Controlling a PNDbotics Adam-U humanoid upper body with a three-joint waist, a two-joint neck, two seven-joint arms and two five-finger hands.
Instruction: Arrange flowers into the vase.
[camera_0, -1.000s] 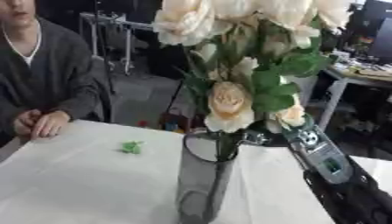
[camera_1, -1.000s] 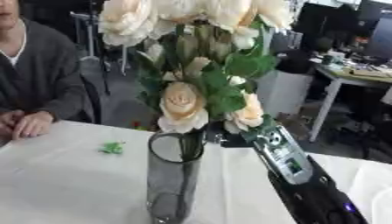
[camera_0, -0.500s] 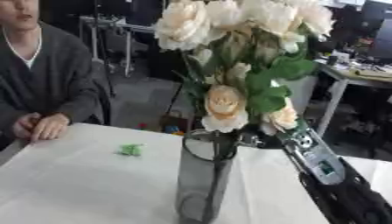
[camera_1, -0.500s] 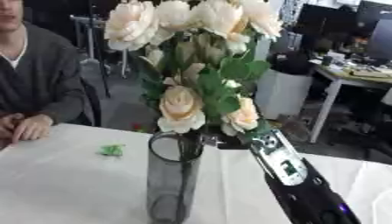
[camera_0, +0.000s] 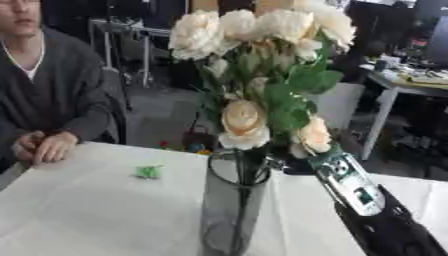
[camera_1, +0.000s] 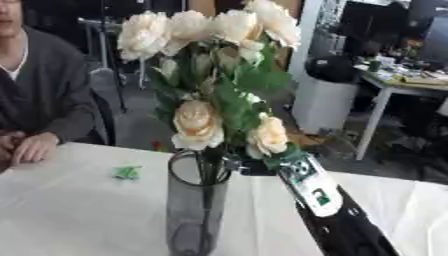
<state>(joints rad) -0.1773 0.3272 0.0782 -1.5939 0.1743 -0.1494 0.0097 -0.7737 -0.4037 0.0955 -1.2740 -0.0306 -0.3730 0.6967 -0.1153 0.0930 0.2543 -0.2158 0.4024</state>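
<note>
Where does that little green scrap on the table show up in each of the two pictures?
Left eye view: the green scrap lies on the white table, left of the vase.
Right eye view: it sits further left, again left of the vase.
Shared landmark: the vase with the cream flowers.

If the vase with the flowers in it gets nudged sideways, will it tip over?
Probably fairly easily: the vase is tall and narrow, and the flowers spread well above its rim, so it looks top-heavy. Its smooth dark wall may be slippery. The right arm sits close beside it, fingertips partly hidden by the flowers.
</note>
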